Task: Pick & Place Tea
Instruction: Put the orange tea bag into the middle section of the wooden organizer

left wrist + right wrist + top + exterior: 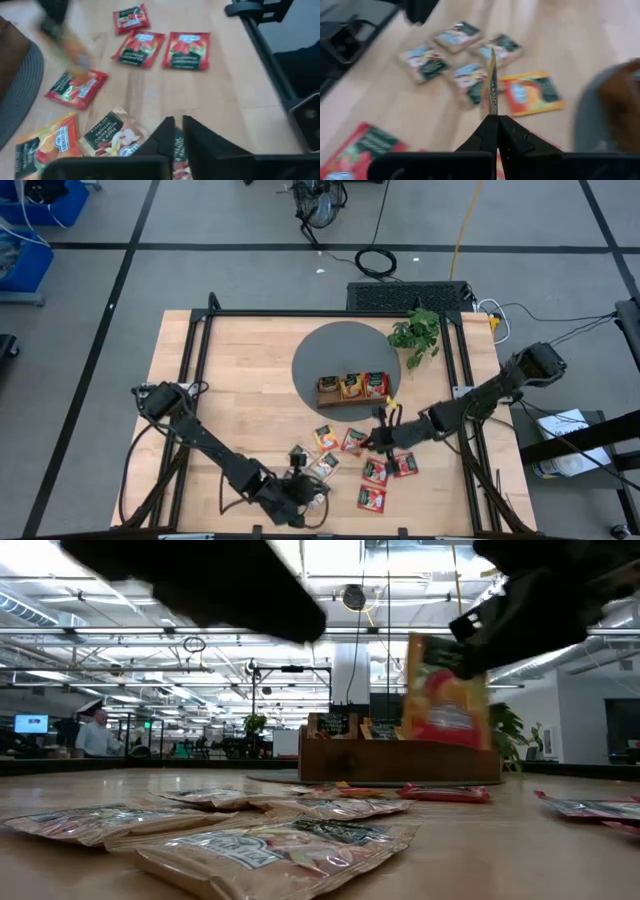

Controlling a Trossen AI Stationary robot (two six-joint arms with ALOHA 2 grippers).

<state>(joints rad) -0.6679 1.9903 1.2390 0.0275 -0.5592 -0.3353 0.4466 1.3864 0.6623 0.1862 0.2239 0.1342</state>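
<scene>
My right gripper [497, 120] is shut on an orange-yellow tea packet [445, 695], which it holds in the air near the wooden tray [352, 388]. That tray stands on a round dark mat [320, 350]. My left gripper [178, 131], its fingers closed to a narrow slit, hovers over the beige-green packets [322, 467] near the front edge and touches none. Loose on the wood lie an orange packet [326, 438] and red packets [374, 471]. My right gripper pinches one edge of the orange-yellow packet [492, 110] between its two fingers. The fingers come slanting down from the table's right. The packet stands upright with its face vertical [440, 710], edge-on to the wrist camera, and is lifted clear of the table.
A green leafy plant [418, 335] stands at the mat's far right. The tray's compartments hold packets [350, 385]. Black frame rails [462, 380] run along the table's sides. Four red packets [186, 50] lie ahead of my left gripper.
</scene>
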